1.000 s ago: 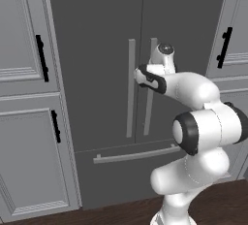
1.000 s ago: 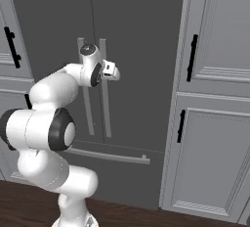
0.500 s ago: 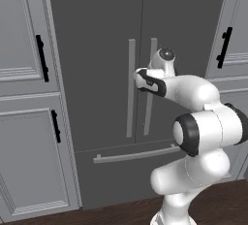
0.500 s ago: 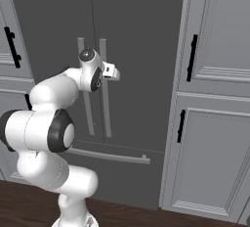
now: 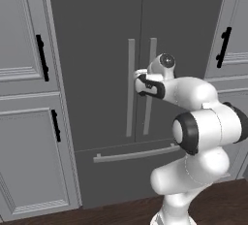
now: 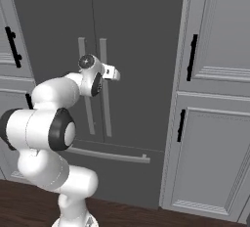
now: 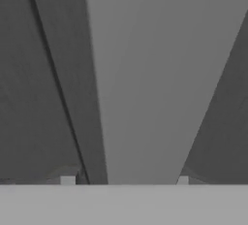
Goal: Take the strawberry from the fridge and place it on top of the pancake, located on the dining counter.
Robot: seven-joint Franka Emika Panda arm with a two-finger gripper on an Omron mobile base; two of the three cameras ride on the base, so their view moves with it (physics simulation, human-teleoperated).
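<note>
From the left base view I have the arm stretched out to the fridge, its doors shut, with the pincer up against the pair of long bar handles near the centre seam; I cannot read the jaw gap from here, since the hand blocks it; light grey cabinets with black handles flank the appliance. In the right base view the hand reaches the right-door handle about partway up its length, the bottom drawer's bar sits below, and dark wood floor runs underneath. The hand view puts one pale handle bar squarely between the two fingertips, which stand close at either side; whether they actually pinch it I cannot tell. I judge the task barely begun: door unopened, strawberry presumably inside, pancake placement all ahead.
</note>
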